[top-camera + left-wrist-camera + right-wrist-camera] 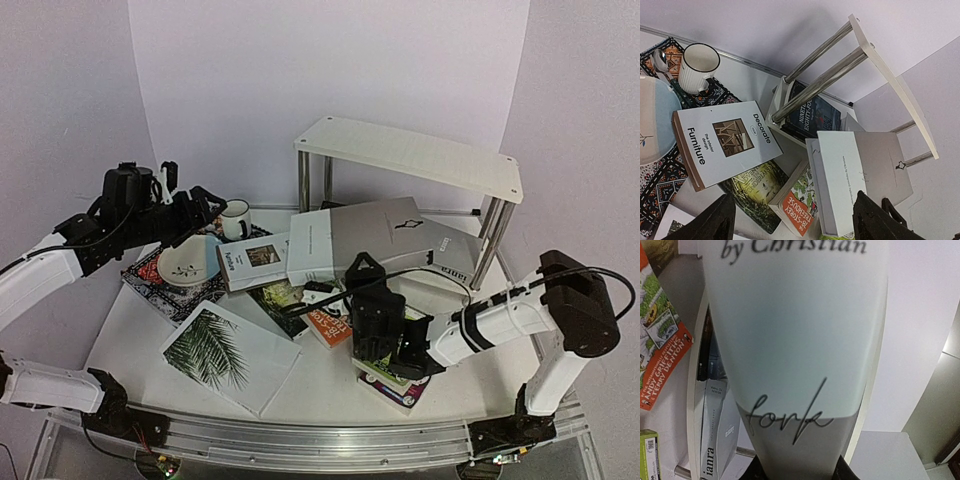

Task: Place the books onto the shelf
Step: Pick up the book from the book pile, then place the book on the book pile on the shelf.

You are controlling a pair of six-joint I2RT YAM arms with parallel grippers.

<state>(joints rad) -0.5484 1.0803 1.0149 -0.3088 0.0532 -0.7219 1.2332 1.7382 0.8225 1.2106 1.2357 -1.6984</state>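
While my right gripper (366,282) is clamped on the near edge of the large grey-and-white book (380,232), that book stands tilted just in front of the shelf (410,152). Its far edge is near the shelf's lower tier, where a dark book (812,117) lies. My left gripper (200,212), well to the left of the shelf, hangs with jaws apart and empty. Other books lie flat in front of the shelf, among them an orange book (330,325). Risks, as I judge them: held by one edge, the wide cover may pivot or slip in my grip; it may catch a metal leg or the top board and shove the shelf; the occupied lower tier leaves little room.
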